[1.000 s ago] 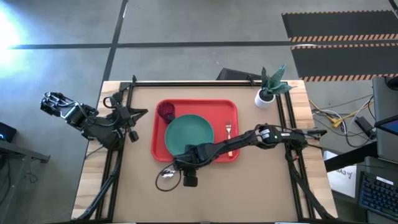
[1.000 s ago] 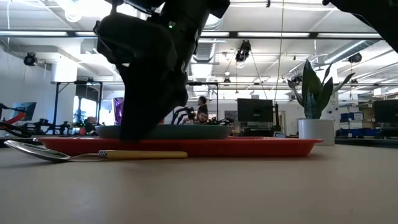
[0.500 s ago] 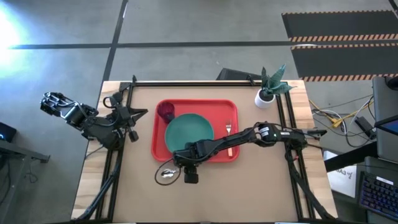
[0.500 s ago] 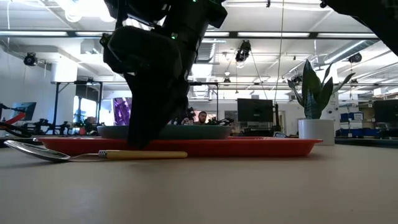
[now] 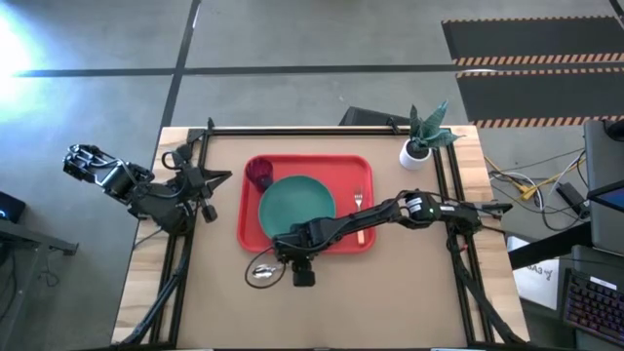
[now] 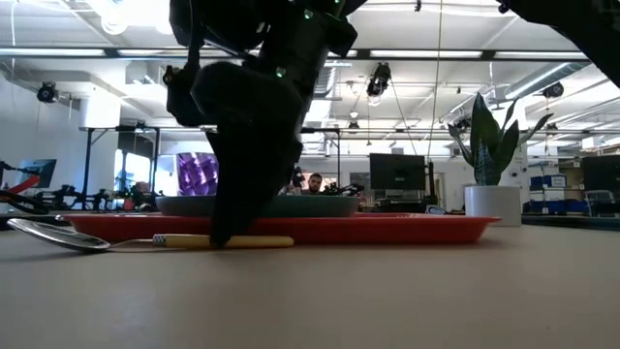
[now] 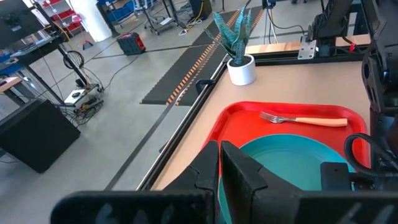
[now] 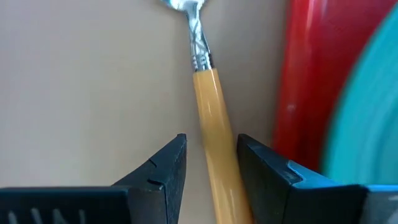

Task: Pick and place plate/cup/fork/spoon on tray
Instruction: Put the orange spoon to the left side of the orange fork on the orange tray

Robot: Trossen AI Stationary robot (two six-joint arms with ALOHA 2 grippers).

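Right gripper [image 8: 208,171] has dropped over the last second: in the low view its dark body [image 6: 254,116] now reaches the tabletop at the handle, where before it hung above. The approach looks finished; closing seems the step in hand.

Fingers stand apart, one on each side of the light orange wooden handle of the small silver-bowled spoon [image 8: 211,134]. Handle runs between them, nothing clamped yet. Cannot tell whether either finger touches the handle.

Spoon lies flat on the brown table [image 5: 390,292], off the tray, just beside the near long edge of the large flat red plastic tray [image 5: 250,234]. Its bowl points away from the gripper, toward the left arm's side.

On the tray: round teal-green plate [image 5: 296,207] in the middle, small dark purple tumbler cup [image 5: 259,175] at one far corner, small orange-handled fork [image 5: 359,216] along the opposite short side. Spoon is the last piece outstanding.

Left gripper [image 7: 219,163] waits, fingers together, over the table's left side.
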